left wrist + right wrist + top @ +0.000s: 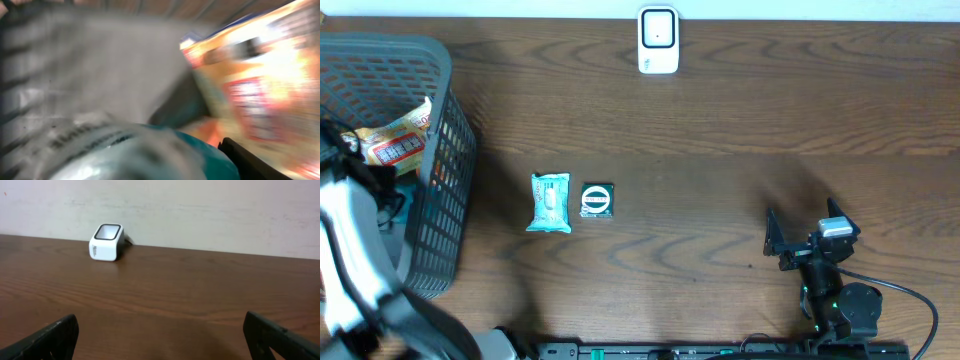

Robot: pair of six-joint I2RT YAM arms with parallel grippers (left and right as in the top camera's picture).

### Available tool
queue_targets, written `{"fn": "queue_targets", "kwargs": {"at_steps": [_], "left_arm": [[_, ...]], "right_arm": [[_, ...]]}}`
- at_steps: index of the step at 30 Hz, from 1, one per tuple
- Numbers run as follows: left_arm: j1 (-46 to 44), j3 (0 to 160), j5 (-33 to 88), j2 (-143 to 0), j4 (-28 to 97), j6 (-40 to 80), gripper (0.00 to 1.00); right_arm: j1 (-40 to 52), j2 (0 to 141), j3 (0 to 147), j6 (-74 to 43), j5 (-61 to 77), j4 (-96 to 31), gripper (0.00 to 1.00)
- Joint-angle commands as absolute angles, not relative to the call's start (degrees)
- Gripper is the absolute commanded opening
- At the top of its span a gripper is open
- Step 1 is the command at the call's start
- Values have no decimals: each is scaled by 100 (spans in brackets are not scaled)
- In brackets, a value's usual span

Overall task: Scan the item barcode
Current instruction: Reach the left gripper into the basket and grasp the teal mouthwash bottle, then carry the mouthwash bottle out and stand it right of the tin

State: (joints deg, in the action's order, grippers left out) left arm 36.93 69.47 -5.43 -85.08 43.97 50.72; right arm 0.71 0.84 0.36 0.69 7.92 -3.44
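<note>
My left arm point(350, 250) reaches down into the grey mesh basket point(445, 210) at the far left, where the arm hides its gripper from overhead. The blurred left wrist view shows a teal-and-silver packet point(165, 150) filling the space between the jaws of the left gripper point(150, 167). The packet lies against the one dark finger point(250, 162) that shows. An orange snack packet point(260, 85) lies just beyond it in the basket point(400, 140). The white barcode scanner point(658, 40) stands at the table's far edge point(106, 242). My right gripper point(803, 228) rests open and empty at the front right point(160, 330).
A pale teal packet point(550, 202) and a small black packet point(597, 200) lie side by side on the wooden table, right of the basket. The basket's wall stands between my left gripper and the table. A pale wall point(200, 210) rises behind the scanner.
</note>
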Motion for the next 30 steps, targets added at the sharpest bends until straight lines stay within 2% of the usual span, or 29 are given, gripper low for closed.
{"fn": "queue_targets", "kwargs": {"at_steps": [1, 8, 12, 22, 30], "left_arm": [[3695, 7100, -370, -7338, 4388, 4976, 67], [3695, 7109, 687, -5673, 3887, 4976, 67], [3693, 7109, 827, -5028, 3785, 4976, 67], [3575, 7107, 3011, -4727, 3321, 4982, 67], [2425, 7107, 3299, -4759, 3199, 4989, 67]], "right_arm": [[128, 38, 32, 93, 784, -366, 99], [128, 38, 32, 93, 784, -366, 99], [128, 38, 32, 93, 784, -366, 99], [128, 38, 32, 93, 784, -366, 99], [128, 38, 32, 93, 784, -366, 99]]}}
